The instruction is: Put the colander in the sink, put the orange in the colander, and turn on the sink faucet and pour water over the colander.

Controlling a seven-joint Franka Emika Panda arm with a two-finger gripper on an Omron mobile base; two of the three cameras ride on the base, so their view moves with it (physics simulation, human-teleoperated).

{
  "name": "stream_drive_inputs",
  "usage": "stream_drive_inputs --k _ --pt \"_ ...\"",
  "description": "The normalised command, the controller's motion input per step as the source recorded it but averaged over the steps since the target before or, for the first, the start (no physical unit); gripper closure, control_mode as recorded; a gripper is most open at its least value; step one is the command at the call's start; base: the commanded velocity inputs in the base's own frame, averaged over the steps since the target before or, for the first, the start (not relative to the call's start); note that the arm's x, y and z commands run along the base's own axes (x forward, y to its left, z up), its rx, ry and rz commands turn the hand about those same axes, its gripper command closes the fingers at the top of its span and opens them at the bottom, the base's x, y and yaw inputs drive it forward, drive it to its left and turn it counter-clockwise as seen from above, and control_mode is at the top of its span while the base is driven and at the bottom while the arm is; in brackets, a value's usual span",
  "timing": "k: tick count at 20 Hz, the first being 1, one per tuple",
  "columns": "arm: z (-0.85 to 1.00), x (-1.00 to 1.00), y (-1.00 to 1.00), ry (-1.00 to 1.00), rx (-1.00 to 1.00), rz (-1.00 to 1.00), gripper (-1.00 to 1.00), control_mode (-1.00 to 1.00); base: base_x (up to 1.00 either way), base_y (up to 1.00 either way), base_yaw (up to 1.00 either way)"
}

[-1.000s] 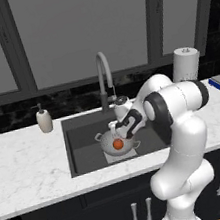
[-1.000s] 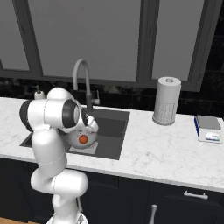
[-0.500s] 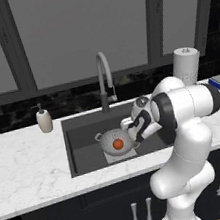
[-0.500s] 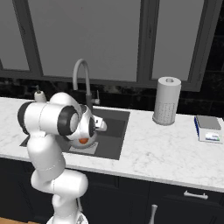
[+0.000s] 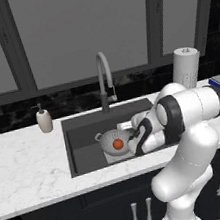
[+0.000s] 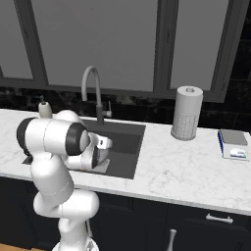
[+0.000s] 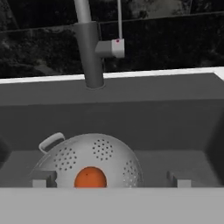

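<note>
since the orange (image 7: 90, 178) already sits inside the colander (image 7: 94, 159), and the colander rests on the floor of the sink (image 5: 81, 137) toward its front and middle, the first two steps look done and the step in hand is the faucet. the gripper (image 7: 109, 180) hangs low over the sink just in front of the colander, its two fingertips spread wide apart with nothing between them. the sink faucet (image 7: 89, 48) stands at the back edge of the basin, straight beyond the colander, with its small side lever (image 7: 114, 47) jutting out beside the post; no water is visible. the next move seems to call for lifting the hand above the colander and reaching back to nudge that lever, then seeing that the spout arches over the bowl. the colander's raised loop handle and the faucet post are what might get bumped. further out, a soap dispenser (image 5: 44, 119) stands on the counter (image 5: 26, 171) left of the sink, and a paper towel roll (image 6: 187, 113) and a small box (image 6: 234, 144) stand well off to the right.
</note>
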Motion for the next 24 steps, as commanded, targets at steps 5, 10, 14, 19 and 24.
stream_drive_inputs --k 5,10,14,19,24 --pt "0.77 0.38 -0.3 -0.17 0.17 0.08 -1.0 -1.0 0.0 0.0 0.0" --pt "0.83 0.22 -0.33 -0.09 0.15 0.03 -1.0 -1.0 0.0 0.0 0.0" --pt "0.86 0.03 -0.37 -0.06 0.09 0.0 -1.0 -1.0 0.0 0.0 0.0" --pt "0.68 0.0 -0.22 -0.12 0.02 0.0 -1.0 -1.0 0.0 0.0 0.0" --pt "0.09 0.0 -0.02 -0.23 -0.01 0.0 -1.0 -1.0 0.0 0.0 0.0"
